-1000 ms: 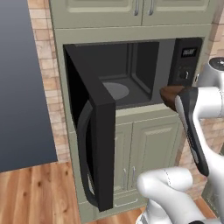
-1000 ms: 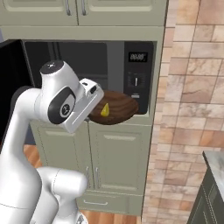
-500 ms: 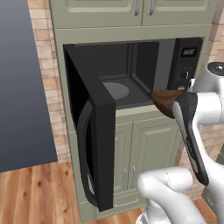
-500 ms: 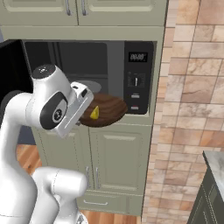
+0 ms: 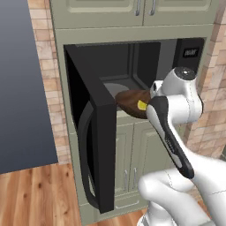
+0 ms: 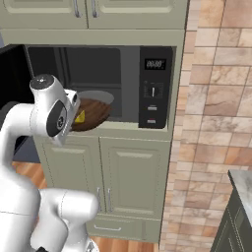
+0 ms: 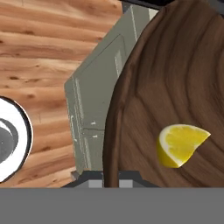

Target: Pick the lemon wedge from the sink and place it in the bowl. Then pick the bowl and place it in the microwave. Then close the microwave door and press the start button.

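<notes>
The gripper [image 7: 111,177] is clamped on the near rim of the bowl [image 5: 132,101], its jaws nearly together with the thin wooden edge between them. The lemon wedge [image 7: 180,144] lies inside the bowl, just beyond the held rim, so the first part of the task looks done. The bowl hangs at the mouth of the microwave [image 6: 98,88], partly over its front sill, with the grey turntable [image 6: 101,97] just behind it, farther in. That is what the coming move depends on: the turntable lies straight ahead of the gripper, deeper in the cavity, so the bowl needs to go forward and then down. The microwave door [image 5: 95,145] stands wide open on the left, clear of the arm. Compared with a second ago, the bowl has moved left, from in front of the control panel [image 6: 153,88] to the open cavity.
</notes>
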Robot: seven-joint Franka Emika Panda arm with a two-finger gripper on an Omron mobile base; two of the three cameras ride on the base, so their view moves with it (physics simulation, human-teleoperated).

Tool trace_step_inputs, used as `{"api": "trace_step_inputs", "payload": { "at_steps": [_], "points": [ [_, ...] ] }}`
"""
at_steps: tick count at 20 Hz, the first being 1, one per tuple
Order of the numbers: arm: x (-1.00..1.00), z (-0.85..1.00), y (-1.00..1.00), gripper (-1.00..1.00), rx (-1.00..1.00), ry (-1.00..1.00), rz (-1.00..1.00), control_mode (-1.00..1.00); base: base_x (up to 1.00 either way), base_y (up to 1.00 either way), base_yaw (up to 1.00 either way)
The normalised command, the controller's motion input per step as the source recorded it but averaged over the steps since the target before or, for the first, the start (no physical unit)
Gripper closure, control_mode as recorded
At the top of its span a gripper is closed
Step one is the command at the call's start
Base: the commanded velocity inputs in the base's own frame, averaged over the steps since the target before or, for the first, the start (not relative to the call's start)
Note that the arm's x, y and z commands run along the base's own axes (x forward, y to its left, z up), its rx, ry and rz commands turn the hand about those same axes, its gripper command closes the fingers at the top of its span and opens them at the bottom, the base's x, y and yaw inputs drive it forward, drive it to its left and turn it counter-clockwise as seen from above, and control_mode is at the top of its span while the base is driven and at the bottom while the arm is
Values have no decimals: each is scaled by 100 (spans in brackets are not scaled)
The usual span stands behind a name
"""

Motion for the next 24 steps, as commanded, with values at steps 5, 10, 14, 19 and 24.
{"api": "trace_step_inputs", "payload": {
  "at_steps": [5, 10, 14, 19, 24],
  "points": [
    [100, 0, 19, 100, 0, 6, 10, -100, 0, 0, 0],
    [100, 0, 0, 100, 0, 7, 4, -100, 0, 0, 0],
    [100, -1, 1, 100, 0, 7, 0, -100, 0, 0, 0],
    [99, -23, 28, 100, -4, 3, 2, -100, 0, 0, 0],
    [100, -23, 17, 100, 0, 0, 3, -100, 0, 0, 0]
  ]
}}
